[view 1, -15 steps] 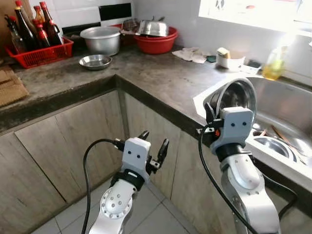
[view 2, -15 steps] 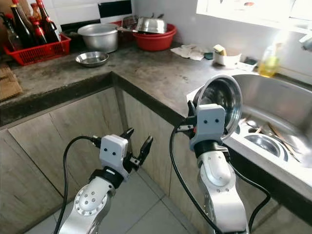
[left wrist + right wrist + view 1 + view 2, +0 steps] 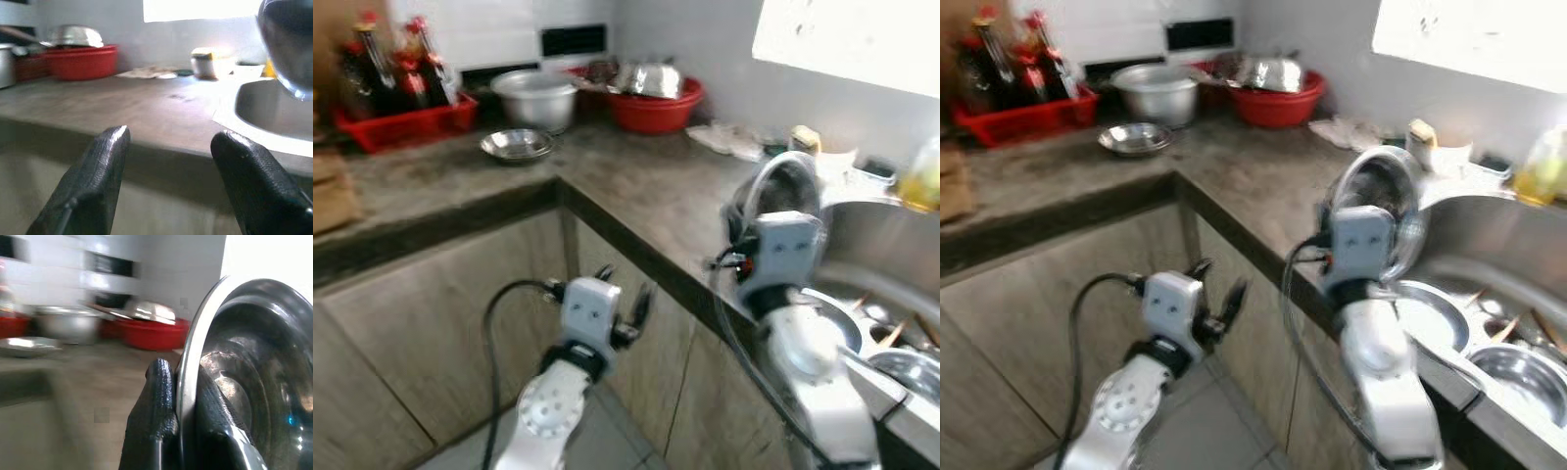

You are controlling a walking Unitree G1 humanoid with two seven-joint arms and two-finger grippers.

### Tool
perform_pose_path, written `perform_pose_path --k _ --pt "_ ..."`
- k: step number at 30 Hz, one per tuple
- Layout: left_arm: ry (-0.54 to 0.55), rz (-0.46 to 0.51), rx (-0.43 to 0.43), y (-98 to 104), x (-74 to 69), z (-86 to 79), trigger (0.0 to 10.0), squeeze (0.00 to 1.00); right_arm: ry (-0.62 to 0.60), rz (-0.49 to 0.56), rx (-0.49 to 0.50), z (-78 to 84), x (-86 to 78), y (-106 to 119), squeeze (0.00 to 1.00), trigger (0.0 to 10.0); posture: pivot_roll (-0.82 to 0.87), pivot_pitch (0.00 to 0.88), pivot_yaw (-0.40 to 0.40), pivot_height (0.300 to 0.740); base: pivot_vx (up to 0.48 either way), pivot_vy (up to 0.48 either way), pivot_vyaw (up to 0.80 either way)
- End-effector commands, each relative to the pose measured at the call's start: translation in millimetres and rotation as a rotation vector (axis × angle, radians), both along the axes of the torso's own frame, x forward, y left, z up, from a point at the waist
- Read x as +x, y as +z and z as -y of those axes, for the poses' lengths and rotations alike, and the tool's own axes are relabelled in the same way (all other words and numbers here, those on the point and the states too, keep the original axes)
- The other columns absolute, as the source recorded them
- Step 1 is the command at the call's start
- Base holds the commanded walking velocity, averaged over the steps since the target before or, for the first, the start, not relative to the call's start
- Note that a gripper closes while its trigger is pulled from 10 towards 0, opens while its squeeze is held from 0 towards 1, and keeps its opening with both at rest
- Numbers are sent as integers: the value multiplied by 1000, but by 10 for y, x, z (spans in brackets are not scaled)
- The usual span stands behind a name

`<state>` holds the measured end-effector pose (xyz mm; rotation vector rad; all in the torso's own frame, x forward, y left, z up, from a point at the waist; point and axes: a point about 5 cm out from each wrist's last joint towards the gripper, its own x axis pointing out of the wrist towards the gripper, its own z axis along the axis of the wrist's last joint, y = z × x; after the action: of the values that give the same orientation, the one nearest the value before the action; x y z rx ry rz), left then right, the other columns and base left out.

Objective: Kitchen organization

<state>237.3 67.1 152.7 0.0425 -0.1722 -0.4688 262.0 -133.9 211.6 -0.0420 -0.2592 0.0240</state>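
A steel bowl (image 3: 1383,201) stands on edge at centre right of the head views, above the counter edge by the sink (image 3: 1513,257). The right gripper (image 3: 182,396) is clamped on its rim, one finger on each side of the metal. The left gripper (image 3: 625,299) hangs low in the lower centre, in front of the cupboard doors, its jaws apart and holding nothing.

More steel dishes (image 3: 1518,367) lie in the sink at the lower right. At the upper left of the counter (image 3: 636,181) sit a small steel dish (image 3: 516,145), a big pot (image 3: 537,96), a red basin (image 3: 656,106) and a red crate of bottles (image 3: 406,108).

By my reading the job is early: one bowl lifted but not set down, and several pieces left in the sink.
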Motion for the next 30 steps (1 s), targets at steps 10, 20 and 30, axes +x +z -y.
perform_pose_path --k 10,20,30 --pt "16 -6 8 1 33 -51 10000 0 11 22 -1 -48 -4 60 0 10000 98 0 -35 740 84 0 -800" --pt "15 -19 9 -28 28 -57 10000 0 0 6 -4 -28 16 46 0 10000 98 0 -38 740 0 0 -800" --pt "9 -21 9 -29 26 -46 10000 0 7 4 -4 -42 20 53 0 10000 95 3 -40 740 0 367 -800"
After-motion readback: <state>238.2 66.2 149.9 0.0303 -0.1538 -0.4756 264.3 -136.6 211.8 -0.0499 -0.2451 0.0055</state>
